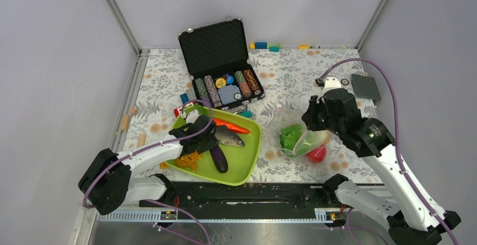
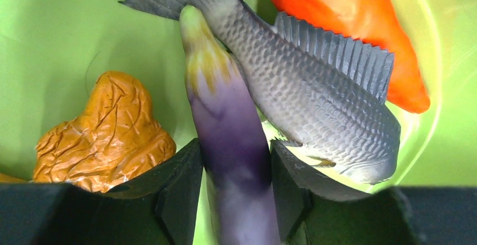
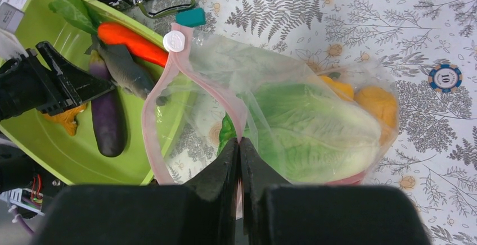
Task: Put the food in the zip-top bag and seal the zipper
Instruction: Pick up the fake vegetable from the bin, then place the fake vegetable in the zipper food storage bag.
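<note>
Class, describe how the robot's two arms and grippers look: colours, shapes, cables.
The left arm and right arm match: white tubular links between bulky black joint housings, each trailed by a purple cable. The left gripper and right gripper each have two matte black wedge-shaped fingers.

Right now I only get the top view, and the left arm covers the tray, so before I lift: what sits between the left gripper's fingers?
Observer: The purple eggplant; the left gripper has a finger on each side, contact unclear.
Operator: Anything touching it?
Observer: The grey fish touches it near the stem end.
Operator: And the right gripper?
Observer: It is shut on the zipper of the zip-top bag, whose mouth gapes open.
</note>
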`<state>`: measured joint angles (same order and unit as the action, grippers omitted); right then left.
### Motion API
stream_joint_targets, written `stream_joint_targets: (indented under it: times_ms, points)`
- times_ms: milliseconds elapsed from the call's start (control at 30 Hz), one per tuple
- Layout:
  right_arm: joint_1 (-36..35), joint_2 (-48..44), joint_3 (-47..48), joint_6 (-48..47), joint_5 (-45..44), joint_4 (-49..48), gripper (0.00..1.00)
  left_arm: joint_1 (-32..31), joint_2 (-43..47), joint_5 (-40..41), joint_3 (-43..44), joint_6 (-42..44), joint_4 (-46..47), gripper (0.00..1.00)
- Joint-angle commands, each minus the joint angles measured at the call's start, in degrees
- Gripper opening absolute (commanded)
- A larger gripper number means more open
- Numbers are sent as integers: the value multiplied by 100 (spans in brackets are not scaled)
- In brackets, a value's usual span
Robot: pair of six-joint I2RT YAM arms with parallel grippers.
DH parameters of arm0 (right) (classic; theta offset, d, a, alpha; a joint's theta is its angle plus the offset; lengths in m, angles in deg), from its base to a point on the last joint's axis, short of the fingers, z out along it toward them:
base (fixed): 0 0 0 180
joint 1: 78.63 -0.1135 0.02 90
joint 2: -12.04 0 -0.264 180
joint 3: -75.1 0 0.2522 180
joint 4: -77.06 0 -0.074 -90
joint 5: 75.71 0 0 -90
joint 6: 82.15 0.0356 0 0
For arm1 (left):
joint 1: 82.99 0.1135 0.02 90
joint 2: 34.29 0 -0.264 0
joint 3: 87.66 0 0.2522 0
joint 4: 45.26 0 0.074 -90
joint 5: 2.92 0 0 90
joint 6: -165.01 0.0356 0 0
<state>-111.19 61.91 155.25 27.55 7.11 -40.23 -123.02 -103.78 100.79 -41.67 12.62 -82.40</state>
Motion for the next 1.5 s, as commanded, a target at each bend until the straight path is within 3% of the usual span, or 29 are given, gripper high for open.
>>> stream_joint_targets:
  times_ms: [0,167,367,567,700,1033,1167,1300,1467]
  points:
    - [24,-82,176,146,-374,-141,7,26,188,-34,94,-16,33,22]
    - [30,-108,678,634,-786,132,5,23,592,52,117,92,-66,1]
    - [39,-96,878,779,-943,368,4,19,1395,12,263,372,-143,0]
    - [49,91,864,967,-405,375,2,-12,2407,221,646,819,-69,0]
    - [48,200,867,1066,1,233,1,-183,2660,301,1062,1115,470,0]
    - [69,90,748,1546,340,15,1,-1999,1422,1560,2300,2785,3050,0]
    - [72,63,777,1734,675,-13,1,-2236,803,1694,2487,3027,4271,0]
    - [82,29,868,1918,700,-13,1,-2436,275,1647,2670,3155,4778,0]
    - [100,16,963,2299,642,-105,1,-2882,125,1814,2233,3564,5675,0]
